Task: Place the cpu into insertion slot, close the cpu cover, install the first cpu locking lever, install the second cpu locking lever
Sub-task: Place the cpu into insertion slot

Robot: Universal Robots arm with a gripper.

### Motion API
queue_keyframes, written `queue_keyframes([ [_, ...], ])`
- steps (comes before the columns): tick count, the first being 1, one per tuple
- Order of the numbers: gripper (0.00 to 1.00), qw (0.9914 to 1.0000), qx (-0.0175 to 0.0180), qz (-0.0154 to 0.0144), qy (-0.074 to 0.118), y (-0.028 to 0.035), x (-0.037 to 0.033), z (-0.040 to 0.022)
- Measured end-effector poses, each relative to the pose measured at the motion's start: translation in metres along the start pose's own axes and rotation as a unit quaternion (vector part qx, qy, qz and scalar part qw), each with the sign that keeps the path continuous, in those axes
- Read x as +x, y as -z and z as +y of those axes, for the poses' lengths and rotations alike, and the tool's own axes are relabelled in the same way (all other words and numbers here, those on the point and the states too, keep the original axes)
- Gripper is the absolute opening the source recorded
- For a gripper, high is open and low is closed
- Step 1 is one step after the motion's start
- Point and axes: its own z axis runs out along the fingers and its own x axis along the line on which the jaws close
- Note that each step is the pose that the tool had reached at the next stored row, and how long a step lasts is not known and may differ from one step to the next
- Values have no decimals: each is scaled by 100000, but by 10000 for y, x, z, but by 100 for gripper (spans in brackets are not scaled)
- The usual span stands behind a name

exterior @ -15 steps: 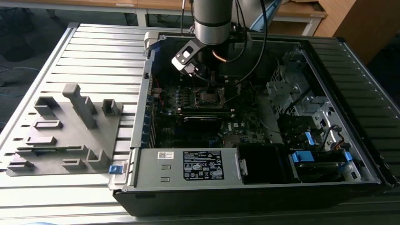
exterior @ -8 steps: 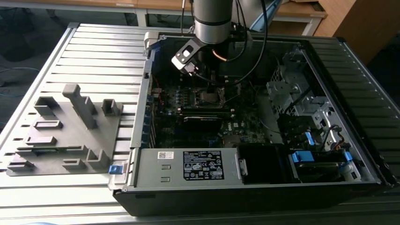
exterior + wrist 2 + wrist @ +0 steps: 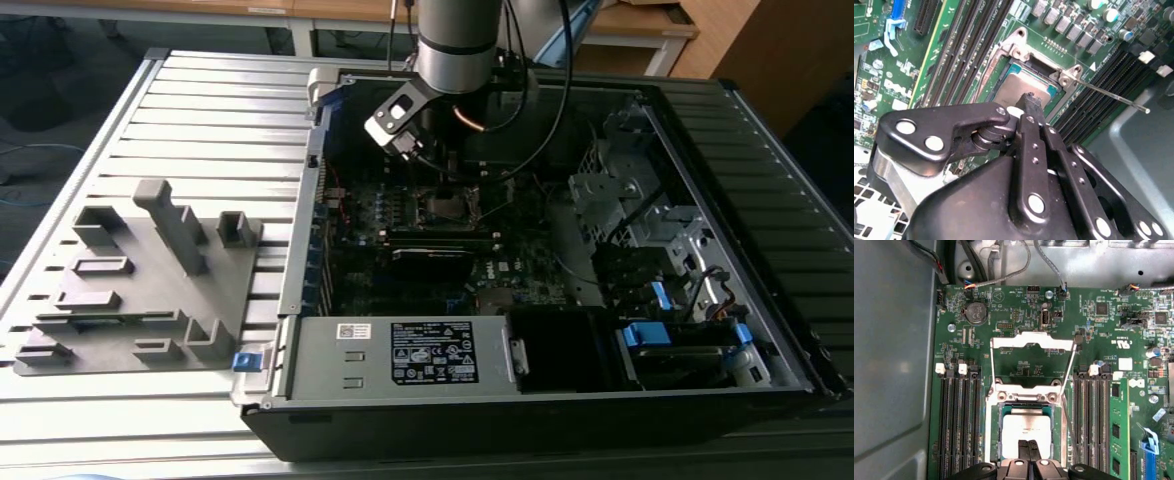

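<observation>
Your gripper (image 3: 1028,445), jaws drawn shut with nothing between them, rests its tips at the edge of the chip (image 3: 1026,425), which lies flat in its socket (image 3: 994,440) beneath a cover (image 3: 1004,342) swung open, apparently to keep the seat clear.

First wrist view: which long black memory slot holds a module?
The flat green memory module fills the slot nearest the blue plastic clip; the other slots look empty.
</observation>
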Motion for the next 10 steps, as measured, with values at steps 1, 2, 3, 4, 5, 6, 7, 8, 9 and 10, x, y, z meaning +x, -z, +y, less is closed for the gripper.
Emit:
queue_keyframes([
  [1, 11, 100000, -2, 4, -1, 0, 0, 1],
  [2, 11, 100000, -1, 15, 8, -2, 0, 12],
  [3, 11, 100000, 4, 15, 5, -2, 0, 24],
  [4, 11, 100000, 10, 13, 3, -3, 0, 38],
  [5, 11, 100000, 13, 8, 3, -4, 0, 51],
  [6, 11, 100000, 12, 12, 5, -4, 0, 58],
  [7, 11, 100000, 10, 12, 1, -4, 0, 63],
  [8, 11, 100000, 9, 10, 2, -4, 0, 65],
  [9, 11, 100000, 13, 6, -7, -4, 0, 65],
  [10, 11, 100000, 12, 6, -5, -4, 0, 66],
])
